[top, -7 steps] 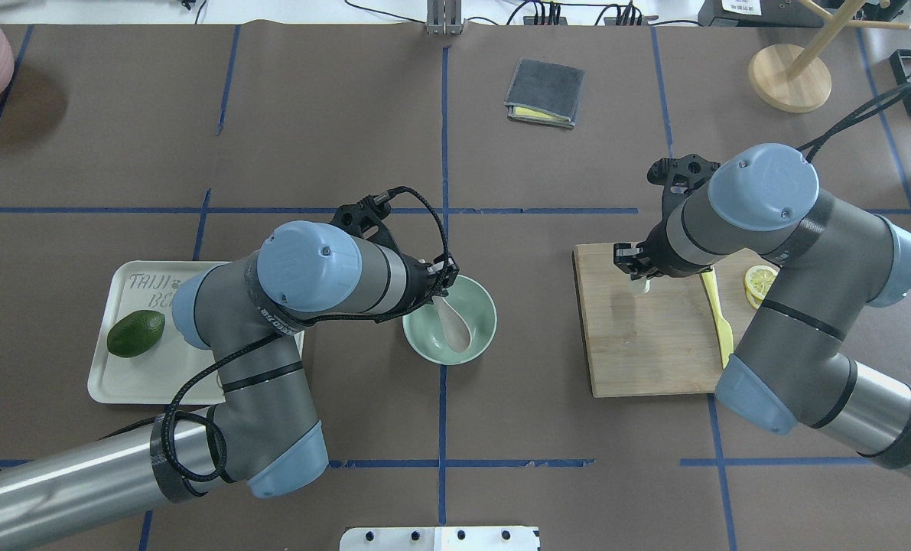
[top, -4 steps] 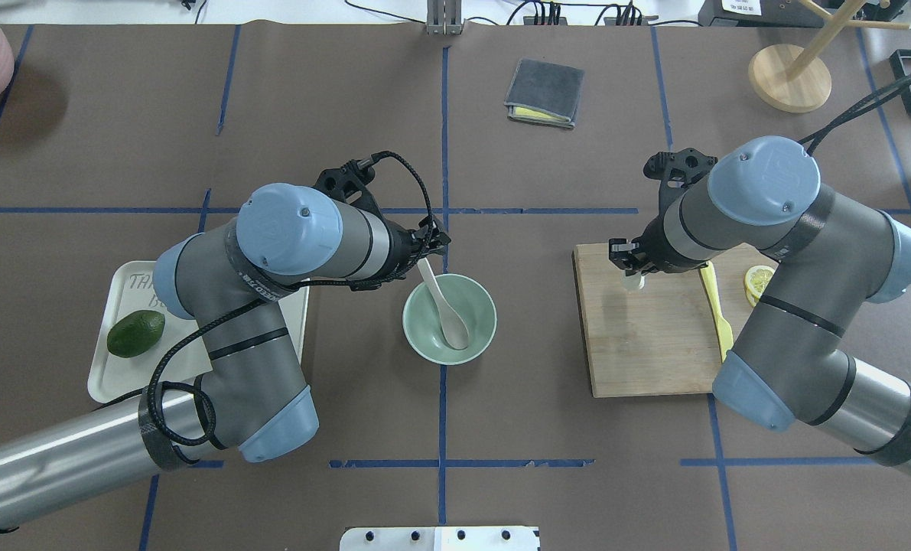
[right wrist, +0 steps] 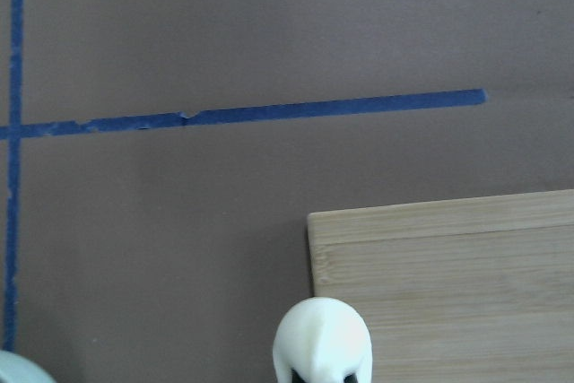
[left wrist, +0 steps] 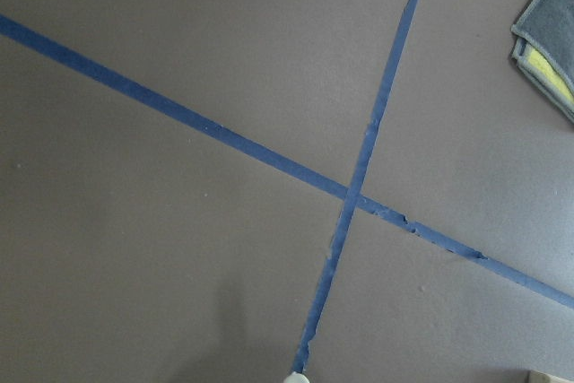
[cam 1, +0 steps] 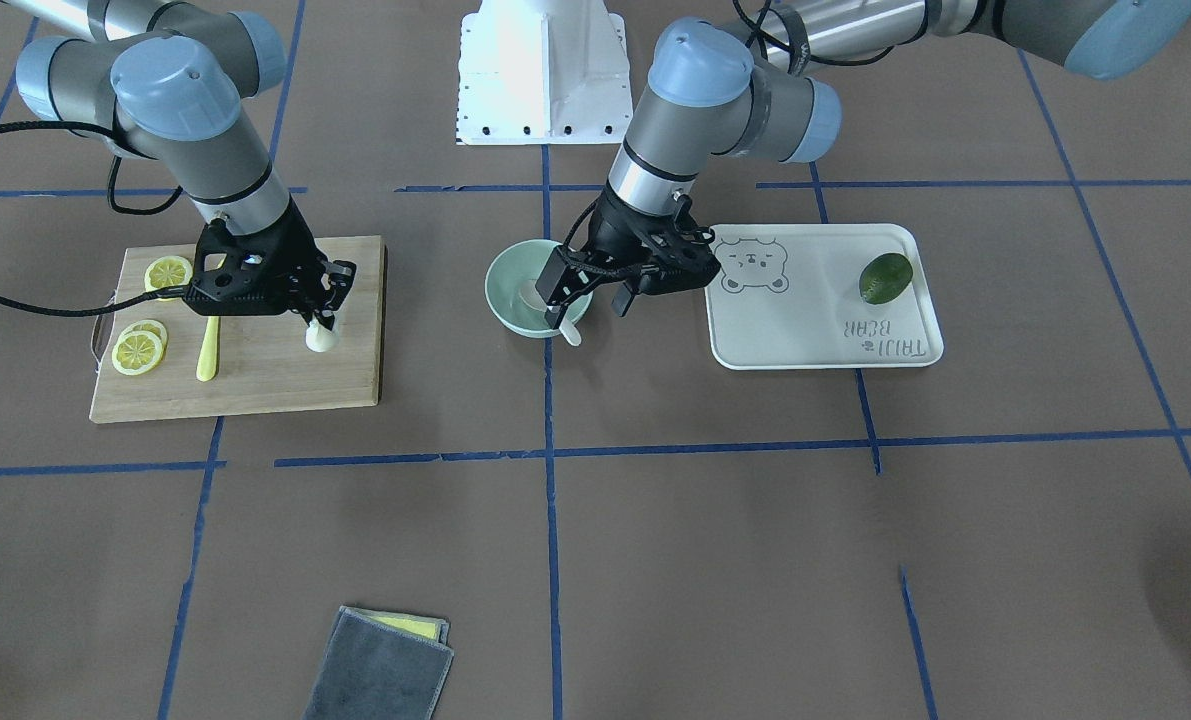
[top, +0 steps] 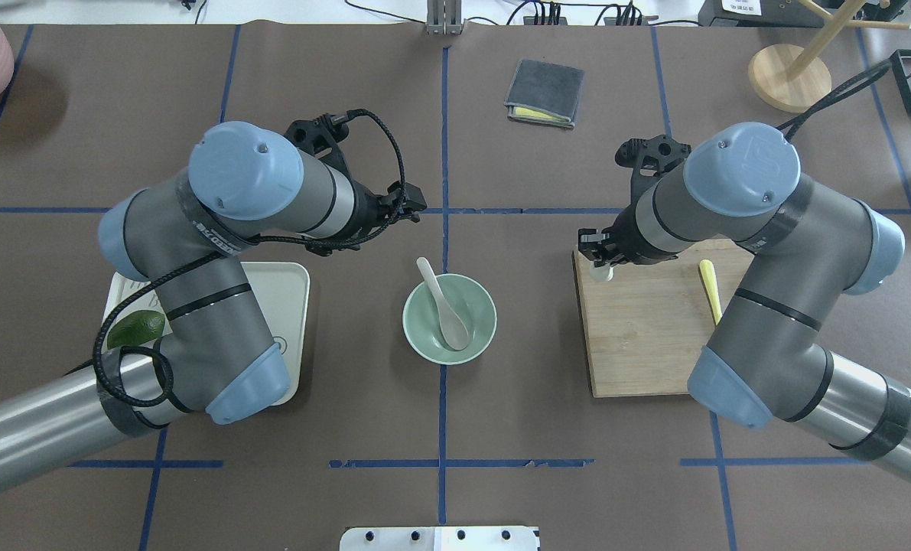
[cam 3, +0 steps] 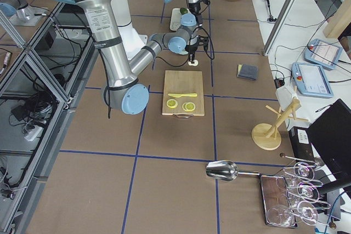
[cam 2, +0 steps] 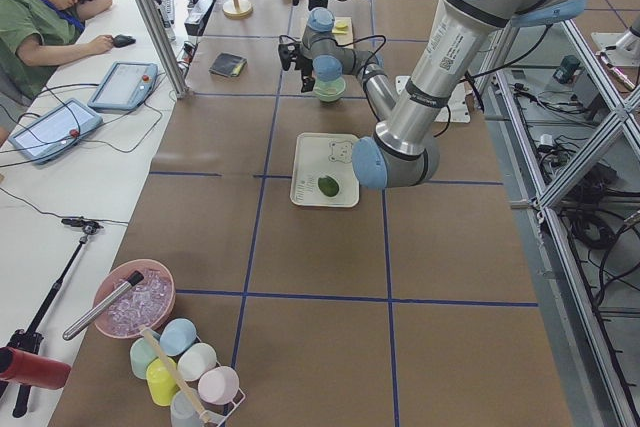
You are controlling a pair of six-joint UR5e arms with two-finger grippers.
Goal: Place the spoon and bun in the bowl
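The pale green bowl (top: 417, 340) stands at the table's middle. The off-white spoon (top: 444, 306) lies in it, scoop down, with its handle over the far left rim; it also shows in the front view (cam 1: 569, 332). My left gripper (cam 1: 588, 295) is open and empty, raised just beyond the bowl (cam 1: 503, 290) on its far left side. My right gripper (top: 599, 259) is shut on the white bun (top: 601, 269) and holds it over the far left corner of the cutting board. The bun shows in the front view (cam 1: 320, 337) and in the right wrist view (right wrist: 323, 338).
A wooden cutting board (top: 646, 337) on the right holds a yellow knife (top: 708, 282) and lemon slices (cam 1: 139, 350). A white tray (cam 1: 815, 335) on the left holds a dark green fruit (cam 1: 885, 277). A grey cloth (top: 544, 92) and a wooden stand (top: 789, 76) are at the far side.
My left gripper let go of the spoon, which now rests in the bowl, and pulled up and away to the far left. My right gripper moved left with the bun.
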